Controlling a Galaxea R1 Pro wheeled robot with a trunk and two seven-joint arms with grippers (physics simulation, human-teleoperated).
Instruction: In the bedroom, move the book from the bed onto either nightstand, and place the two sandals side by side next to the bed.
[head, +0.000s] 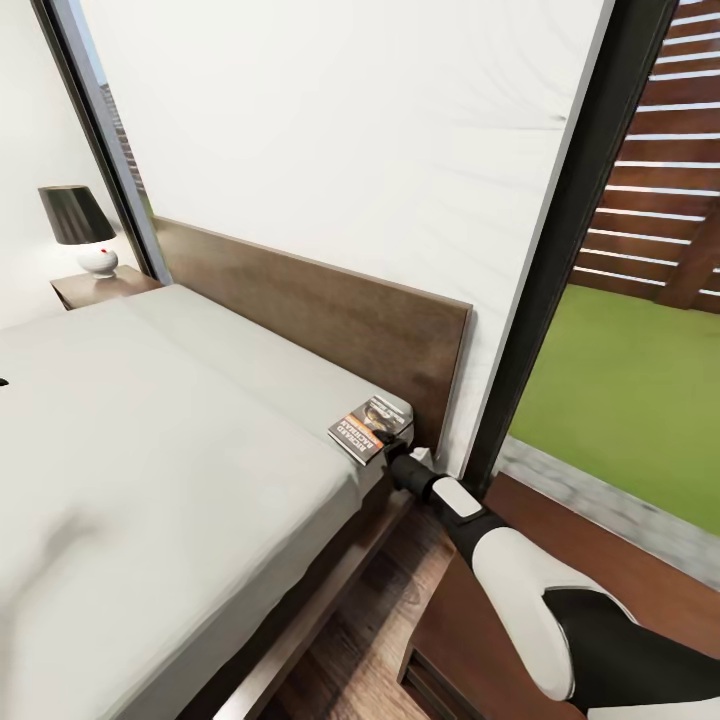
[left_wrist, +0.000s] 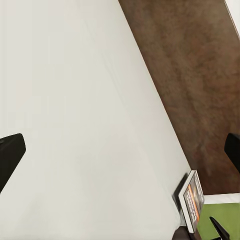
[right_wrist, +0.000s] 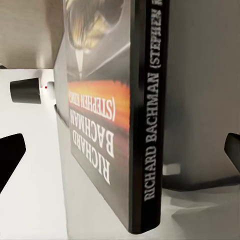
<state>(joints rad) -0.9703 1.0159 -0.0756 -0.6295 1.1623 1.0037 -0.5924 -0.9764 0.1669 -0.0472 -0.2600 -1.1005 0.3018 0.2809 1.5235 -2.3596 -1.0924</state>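
The white-walled bedroom (head: 330, 120) with its tall black-framed window is framing the large dark-wood bed (head: 330, 310), whose bare grey mattress is carrying the small dark paperback book (head: 368, 428) at the corner by the headboard, within the right arm's reach. The right end effector (head: 395, 462) is sitting just beside the book; it is open and not gripping. The left end effector's dark fingertips (left_wrist: 9, 157) are standing spread wide above the mattress, holding nothing.

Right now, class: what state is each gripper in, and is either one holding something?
Left gripper: open, fingers wide apart over the mattress, holding nothing.
Right gripper: at the book; open, not gripping it.
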